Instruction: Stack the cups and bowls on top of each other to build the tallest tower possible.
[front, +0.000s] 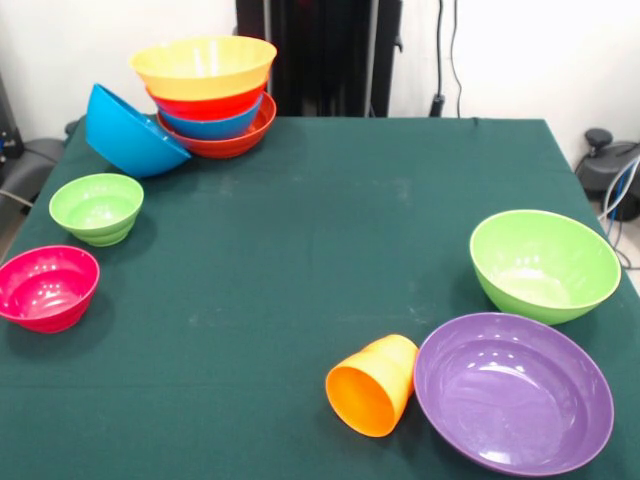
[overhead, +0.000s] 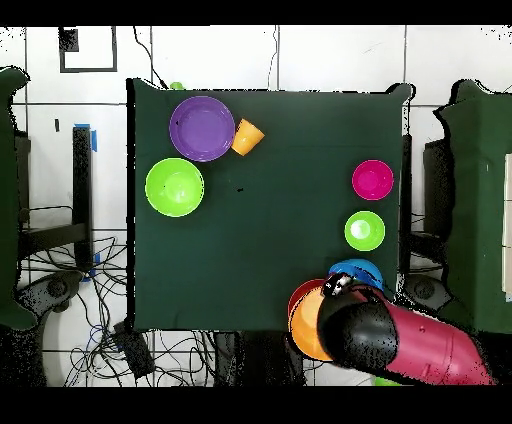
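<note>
The tower (front: 208, 95) stands at the table's far left corner in the front view: a red-orange bowl at its base, then blue, red-orange and a wide orange bowl (front: 203, 62) on top. A second blue bowl (front: 130, 132) leans tilted against its left side. The orange cup (front: 372, 385) lies on its side, touching the large purple bowl (front: 512, 392). A large green bowl (front: 543, 263) sits behind the purple one. A small green bowl (front: 97, 207) and a small magenta bowl (front: 47, 287) sit at the left. In the overhead view the arm (overhead: 390, 335) covers part of the tower (overhead: 303, 325); the gripper itself is visible.
The green cloth table (front: 320, 220) has its edges close to the magenta and purple bowls. In the overhead view the cup (overhead: 247, 136) and purple bowl (overhead: 202, 128) lie at the far edge, and cables lie on the floor (overhead: 110, 300) to the left.
</note>
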